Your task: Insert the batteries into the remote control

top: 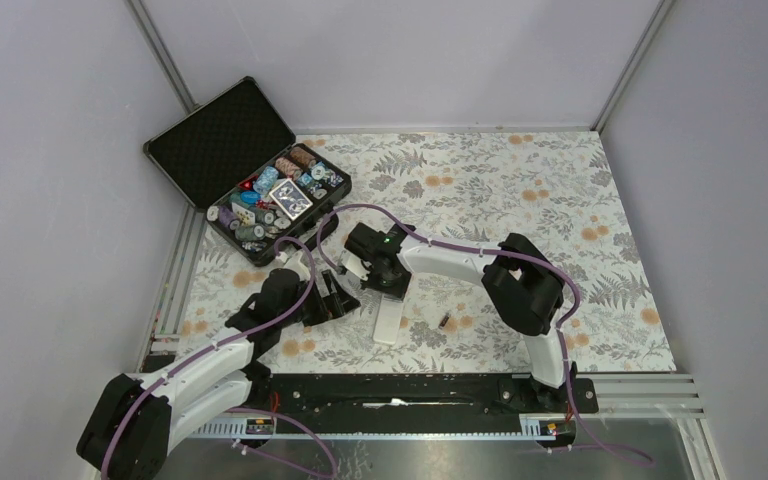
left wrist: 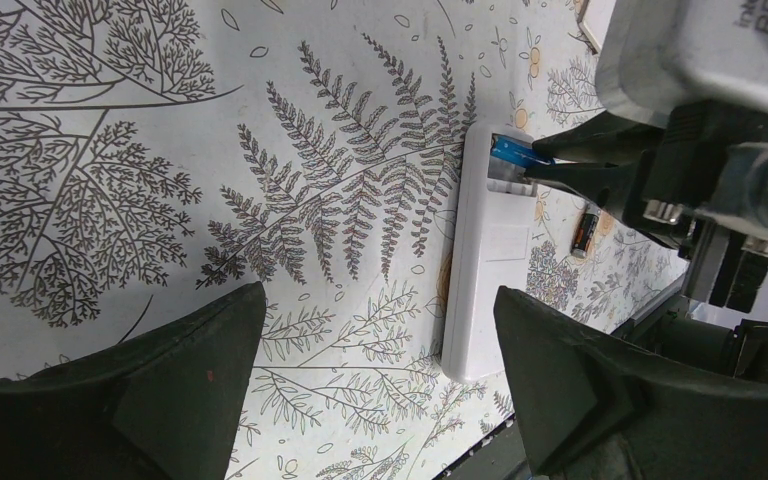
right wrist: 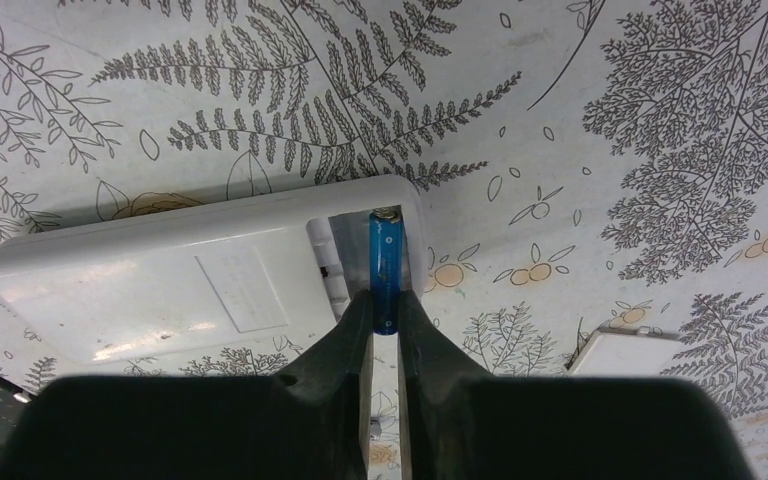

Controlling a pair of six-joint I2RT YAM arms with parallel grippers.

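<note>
Step in hand: seating the first battery. The remote (right wrist: 160,290) lies back-up on the bench (top: 520,190), with its compartment open at one end. The blue battery (right wrist: 385,265) lies in the slot next to the remote's end wall, and the slot beside it is bare.

The right end effector (right wrist: 385,305) is nearly closed. Its fingers (right wrist: 358,320) pinch the battery's near end from both sides, tips down at the compartment. The far end looks down in the slot, but I cannot tell if it is fully seated.

The left end effector (left wrist: 378,300) is spread wide and holds nothing. It hovers over the bench just short of the remote's other end.

The dark battery (top: 445,321) lies loose on the bench, near the remote's side and not touching it. A white piece (right wrist: 625,352) lies just past the remote's end.

Judged next: the right lets go and lifts straight up so the blue battery doesn't tip back out. It then goes for the dark battery, which needs a low pinch across its width. The bare slot is narrow, so alignment matters. The left could steady the remote.
</note>
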